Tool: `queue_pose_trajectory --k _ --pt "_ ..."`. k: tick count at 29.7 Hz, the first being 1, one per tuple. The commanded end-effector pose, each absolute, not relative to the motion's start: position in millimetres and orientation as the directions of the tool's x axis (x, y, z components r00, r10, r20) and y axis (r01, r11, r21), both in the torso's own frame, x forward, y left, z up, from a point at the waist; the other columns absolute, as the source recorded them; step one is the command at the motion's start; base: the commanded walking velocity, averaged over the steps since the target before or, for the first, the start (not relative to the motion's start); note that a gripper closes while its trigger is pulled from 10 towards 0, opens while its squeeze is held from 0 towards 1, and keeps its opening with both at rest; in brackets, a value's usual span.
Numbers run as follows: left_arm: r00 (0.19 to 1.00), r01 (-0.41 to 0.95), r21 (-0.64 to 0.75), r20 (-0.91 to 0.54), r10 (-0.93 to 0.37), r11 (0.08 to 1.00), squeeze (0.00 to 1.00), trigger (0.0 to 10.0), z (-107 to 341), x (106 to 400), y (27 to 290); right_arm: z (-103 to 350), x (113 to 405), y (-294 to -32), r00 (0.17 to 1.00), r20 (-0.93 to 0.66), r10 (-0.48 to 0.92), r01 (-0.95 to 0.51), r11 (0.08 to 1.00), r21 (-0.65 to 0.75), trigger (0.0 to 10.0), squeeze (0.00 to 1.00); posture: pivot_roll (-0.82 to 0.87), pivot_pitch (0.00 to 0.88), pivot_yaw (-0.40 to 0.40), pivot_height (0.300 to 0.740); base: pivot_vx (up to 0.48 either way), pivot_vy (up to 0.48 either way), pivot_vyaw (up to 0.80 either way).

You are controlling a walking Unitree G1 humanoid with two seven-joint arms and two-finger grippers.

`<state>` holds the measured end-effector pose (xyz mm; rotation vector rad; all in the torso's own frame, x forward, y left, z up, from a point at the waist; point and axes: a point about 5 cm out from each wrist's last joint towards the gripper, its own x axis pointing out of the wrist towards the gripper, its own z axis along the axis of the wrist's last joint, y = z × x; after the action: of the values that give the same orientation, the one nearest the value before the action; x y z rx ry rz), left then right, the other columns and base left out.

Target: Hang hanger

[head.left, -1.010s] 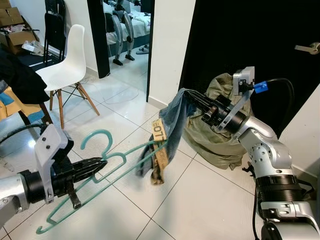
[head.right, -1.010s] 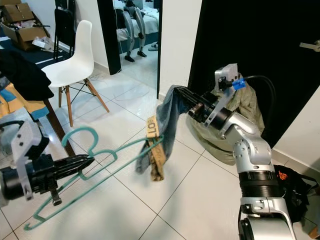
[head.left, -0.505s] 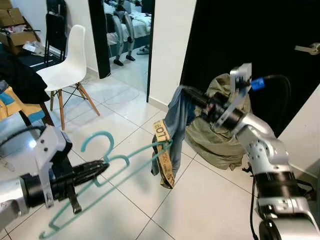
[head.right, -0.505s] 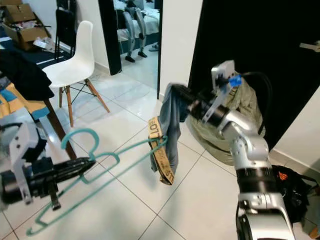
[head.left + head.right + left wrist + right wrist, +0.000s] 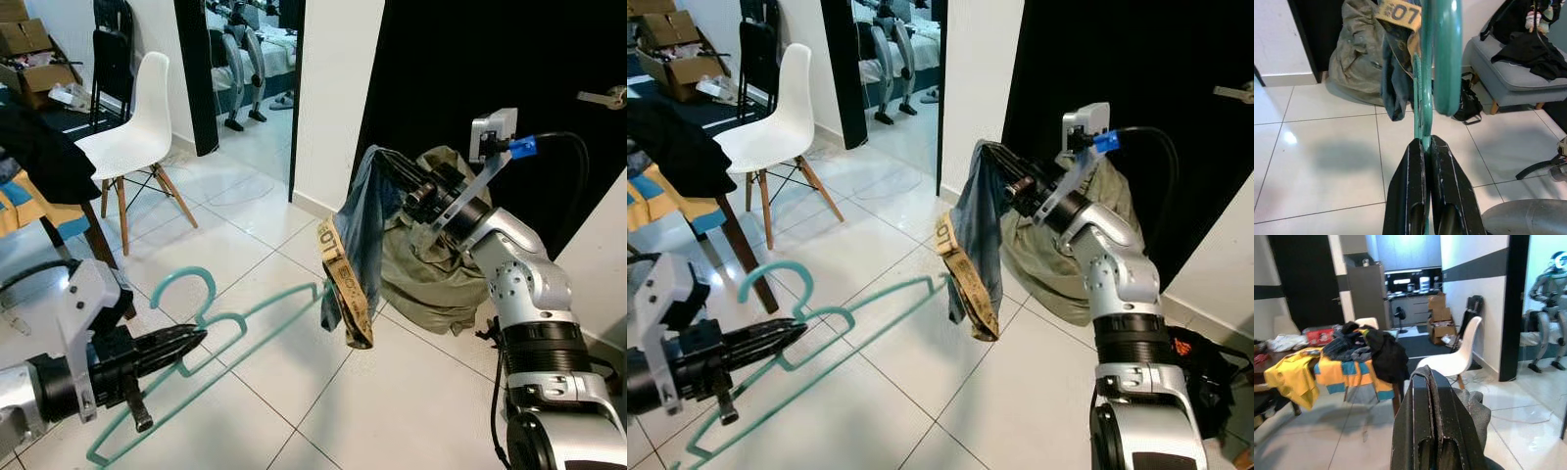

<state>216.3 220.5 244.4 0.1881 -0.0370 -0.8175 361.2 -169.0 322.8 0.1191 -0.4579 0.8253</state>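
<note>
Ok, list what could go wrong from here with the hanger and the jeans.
The jeans hang from the right gripper by a small pinch of fabric; a tug could pull them free onto the floor.

The left gripper holds the teal hanger near its hook, far from the tip at the jeans, so the long hanger may twist or slip in the fingers.

The hanger tip only sits beside the jeans' belt, so it may miss the garment.

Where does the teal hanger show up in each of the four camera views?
Left eye view: the teal hanger runs low across the left, pinched by the left hand, its far tip near the jeans.
Right eye view: same, lower left.
Left wrist view: it rises up the centre from the shut fingers.
Right wrist view: I can't make it out.
Shared landmark: the jeans' tan label, ahead of the hanger's tip.
</note>
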Motion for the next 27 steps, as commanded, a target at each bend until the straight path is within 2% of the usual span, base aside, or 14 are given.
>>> queue_pose_trajectory --k 1,15,20,22,27 --pt "0.689 0.717 0.198 -0.054 -0.723 0.668 0.0 10.0 246 215 224 321 358 -169 0.567 0.414 0.712 -0.751 0.653 -0.095 10.0 0.0 0.03 0.168 -0.082 0.74 0.0 0.0 0.0" --pt "0.689 0.715 0.212 -0.051 -0.723 0.666 0.0 10.0 250 218 225 312 347 -167 0.482 0.352 0.802 -0.822 0.553 -0.137 10.0 0.0 0.03 0.174 -0.073 0.74 0.0 0.0 0.0" --pt "0.684 0.72 0.206 -0.053 -0.727 0.663 0.0 10.0 250 216 224 312 351 -169 0.51 0.357 0.783 -0.802 0.582 -0.131 10.0 0.0 0.03 0.174 -0.073 0.74 0.0 0.0 0.0" --pt "0.68 0.726 0.194 -0.06 -0.731 0.66 0.0 10.0 248 214 223 314 362 -179 0.605 0.383 0.698 -0.718 0.686 -0.118 10.0 0.0 0.03 0.176 -0.076 0.74 0.0 0.0 0.0" --pt "0.687 0.721 0.182 -0.064 -0.724 0.668 0.0 10.0 244 211 223 310 372 -194 0.68 0.382 0.626 -0.65 0.755 -0.081 10.0 0.0 0.04 0.181 -0.08 0.74 0.0 0.0 0.0"
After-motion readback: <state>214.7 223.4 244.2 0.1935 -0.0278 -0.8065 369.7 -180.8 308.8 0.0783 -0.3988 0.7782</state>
